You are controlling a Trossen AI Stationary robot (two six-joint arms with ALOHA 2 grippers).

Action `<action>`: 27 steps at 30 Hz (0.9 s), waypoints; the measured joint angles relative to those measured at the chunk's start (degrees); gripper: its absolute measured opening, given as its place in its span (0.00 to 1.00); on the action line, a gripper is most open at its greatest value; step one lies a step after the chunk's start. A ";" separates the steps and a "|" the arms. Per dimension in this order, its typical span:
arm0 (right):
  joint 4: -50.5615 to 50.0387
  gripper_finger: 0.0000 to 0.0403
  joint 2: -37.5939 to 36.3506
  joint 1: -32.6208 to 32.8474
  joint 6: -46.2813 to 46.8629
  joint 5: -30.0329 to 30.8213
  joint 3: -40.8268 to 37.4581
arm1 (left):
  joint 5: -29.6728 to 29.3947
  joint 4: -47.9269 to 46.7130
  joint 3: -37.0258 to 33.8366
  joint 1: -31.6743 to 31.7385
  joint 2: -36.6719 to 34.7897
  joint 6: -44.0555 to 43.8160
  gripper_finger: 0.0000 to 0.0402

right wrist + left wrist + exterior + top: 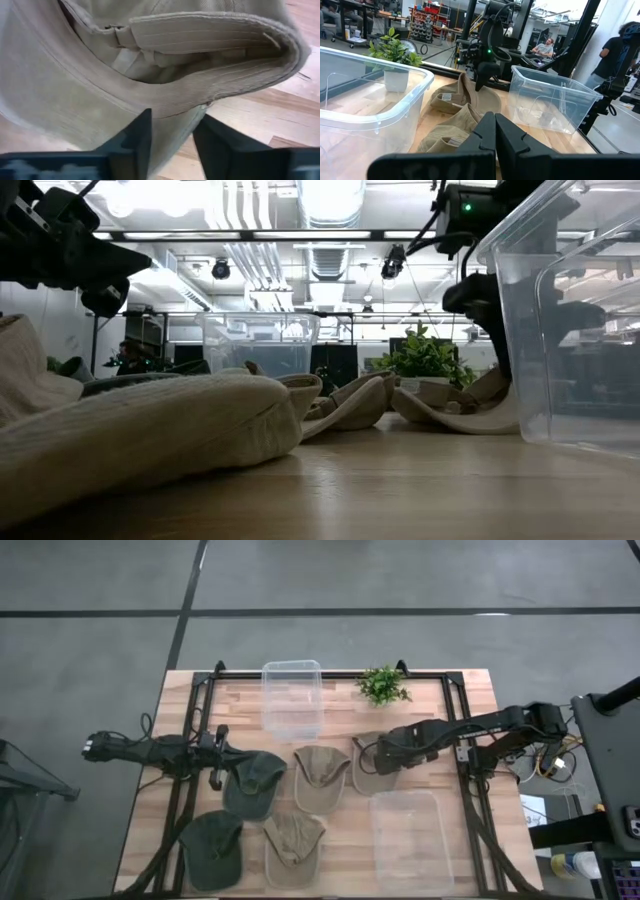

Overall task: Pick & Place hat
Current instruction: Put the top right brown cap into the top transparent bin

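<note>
Nearest the front of the table lie a dark green hat and a tan hat, with an empty clear bin beside them toward the right arm's side. One row back sit a second green hat, a middle tan hat, and the tan hat being worked, which lies upturned just ahead of the potted plant. The right gripper is down on that hat, its fingers slightly spread and straddling the edge of the brim, fabric lying in the gap but not clearly clamped. The left gripper hovers over the second green hat with its fingers pressed together, holding nothing. Farthest back stands another clear bin. The likely trouble is the hold itself: only a thin, floppy rim sits between the fingers, so if they close on too little cloth the hat may slide out on the lift, or sag and drag across the middle tan hat close beside it, or snag a bin wall on the way in.
</note>
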 joint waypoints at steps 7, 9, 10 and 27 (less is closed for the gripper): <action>0.14 0.04 -0.21 -0.37 -2.56 1.73 0.06 | 0.00 0.02 0.01 0.00 0.00 0.02 0.00; -0.70 0.03 -0.51 -0.92 -3.60 1.92 0.80 | -0.02 0.00 -0.01 0.00 0.00 0.01 0.00; -1.03 0.03 -0.77 -1.20 -4.16 1.97 1.36 | 0.00 0.02 0.01 0.00 0.00 0.01 0.00; -14.93 0.02 -8.88 -2.99 -8.56 8.67 17.24 | -0.01 0.01 0.00 0.00 0.00 0.01 0.00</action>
